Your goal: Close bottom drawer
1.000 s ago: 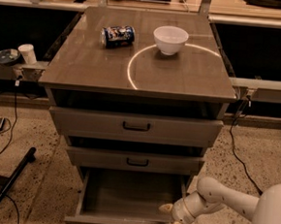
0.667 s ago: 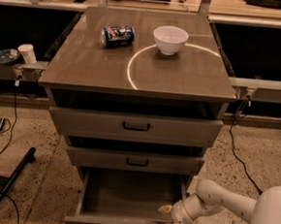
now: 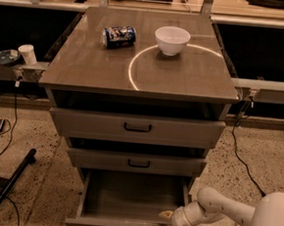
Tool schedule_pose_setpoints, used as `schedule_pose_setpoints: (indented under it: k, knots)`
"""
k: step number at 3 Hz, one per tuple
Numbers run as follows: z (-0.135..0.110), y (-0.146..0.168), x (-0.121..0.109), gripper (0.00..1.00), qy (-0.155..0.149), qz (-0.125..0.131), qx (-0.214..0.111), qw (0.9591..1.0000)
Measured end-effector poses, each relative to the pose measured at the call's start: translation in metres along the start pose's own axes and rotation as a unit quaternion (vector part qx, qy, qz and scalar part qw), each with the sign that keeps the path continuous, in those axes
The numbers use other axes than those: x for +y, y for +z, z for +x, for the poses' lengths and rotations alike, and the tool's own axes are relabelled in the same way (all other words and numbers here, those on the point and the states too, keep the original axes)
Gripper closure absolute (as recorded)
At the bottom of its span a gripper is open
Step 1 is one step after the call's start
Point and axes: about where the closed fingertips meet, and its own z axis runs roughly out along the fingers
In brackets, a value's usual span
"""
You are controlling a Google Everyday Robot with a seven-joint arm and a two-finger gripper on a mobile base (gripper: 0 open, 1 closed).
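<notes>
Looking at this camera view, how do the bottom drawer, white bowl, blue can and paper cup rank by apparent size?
1. bottom drawer
2. white bowl
3. blue can
4. paper cup, close to the can, so unsure
The hand is at the drawer's front right corner.

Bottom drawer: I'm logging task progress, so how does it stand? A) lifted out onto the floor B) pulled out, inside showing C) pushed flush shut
B: the bottom drawer stands pulled out, its grey inside visible, with the gripper at the right end of its front panel.
</notes>
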Motion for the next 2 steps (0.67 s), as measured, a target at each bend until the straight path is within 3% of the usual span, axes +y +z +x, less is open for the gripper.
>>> schedule_pose_setpoints:
  k: [2]
  knots:
    - [0.0157,0.0143,-0.0086,0.0,0.015,0.005,-0.01,0.9998]
